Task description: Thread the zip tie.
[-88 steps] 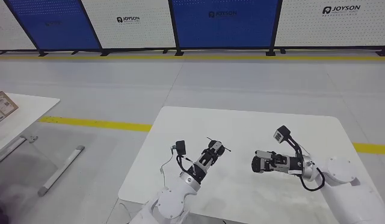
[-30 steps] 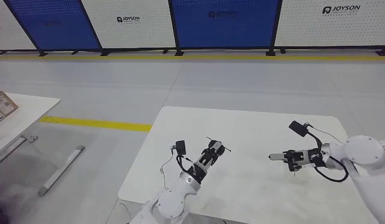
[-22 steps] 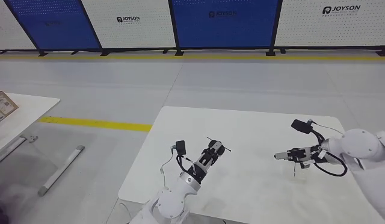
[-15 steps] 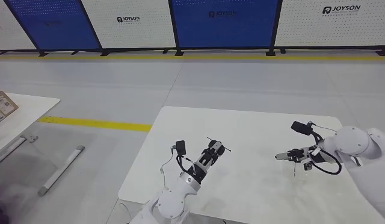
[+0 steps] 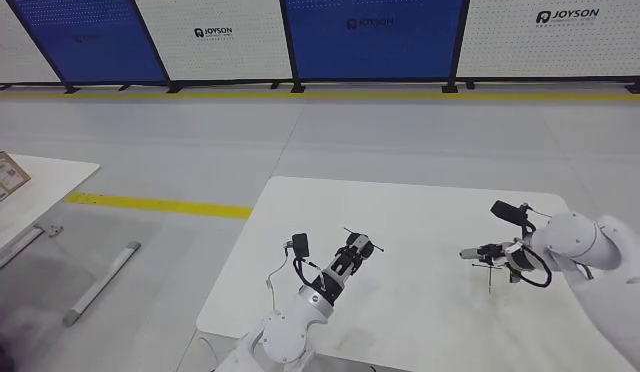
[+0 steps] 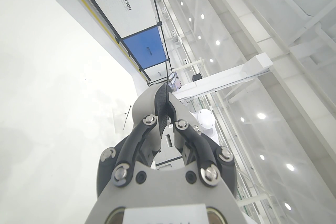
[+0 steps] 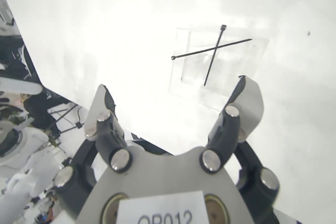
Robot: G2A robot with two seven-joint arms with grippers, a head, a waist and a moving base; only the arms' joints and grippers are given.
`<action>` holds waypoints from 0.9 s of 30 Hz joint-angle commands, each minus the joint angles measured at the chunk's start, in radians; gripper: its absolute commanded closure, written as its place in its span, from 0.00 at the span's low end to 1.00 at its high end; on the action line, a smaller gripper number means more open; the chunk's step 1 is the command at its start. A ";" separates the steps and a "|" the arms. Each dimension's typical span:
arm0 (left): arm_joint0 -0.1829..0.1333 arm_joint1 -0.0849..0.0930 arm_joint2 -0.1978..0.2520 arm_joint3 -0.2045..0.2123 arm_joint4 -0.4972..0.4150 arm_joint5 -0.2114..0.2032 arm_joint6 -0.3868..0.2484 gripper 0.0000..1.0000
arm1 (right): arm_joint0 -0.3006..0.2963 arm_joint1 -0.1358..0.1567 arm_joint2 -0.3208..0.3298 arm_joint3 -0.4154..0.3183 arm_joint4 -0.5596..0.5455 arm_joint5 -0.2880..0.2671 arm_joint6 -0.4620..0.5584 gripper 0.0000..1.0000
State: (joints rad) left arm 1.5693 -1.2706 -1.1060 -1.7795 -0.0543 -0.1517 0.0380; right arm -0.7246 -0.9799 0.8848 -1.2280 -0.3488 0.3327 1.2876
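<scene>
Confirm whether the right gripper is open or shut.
Open. The right gripper shows fingers spread wide, nothing between them, near two crossed zip ties on the table.

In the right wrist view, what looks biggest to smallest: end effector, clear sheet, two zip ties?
1. right end effector, though nearness to the camera inflates it
2. clear sheet
3. two crossed zip ties, too alike to rank

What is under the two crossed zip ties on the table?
A clear rectangular sheet lies under the crossed zip ties, flat on the white table, which shows through it. Nothing seems hidden beneath.
</scene>
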 commanded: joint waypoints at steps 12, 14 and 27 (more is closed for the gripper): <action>0.000 0.000 0.000 0.000 0.000 0.000 0.000 1.00 | -0.022 0.019 0.037 -0.005 -0.031 -0.147 0.011 0.64; 0.000 0.000 0.000 0.000 0.000 0.000 0.000 1.00 | -0.025 0.025 0.051 -0.007 -0.026 -0.175 0.031 0.69; 0.000 0.000 0.000 0.000 0.000 0.000 0.000 1.00 | 0.009 0.015 0.017 0.031 -0.068 -0.104 0.102 0.65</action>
State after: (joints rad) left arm 1.5693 -1.2706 -1.1060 -1.7795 -0.0543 -0.1517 0.0380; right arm -0.7211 -0.9627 0.9087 -1.2031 -0.4112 0.2179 1.3893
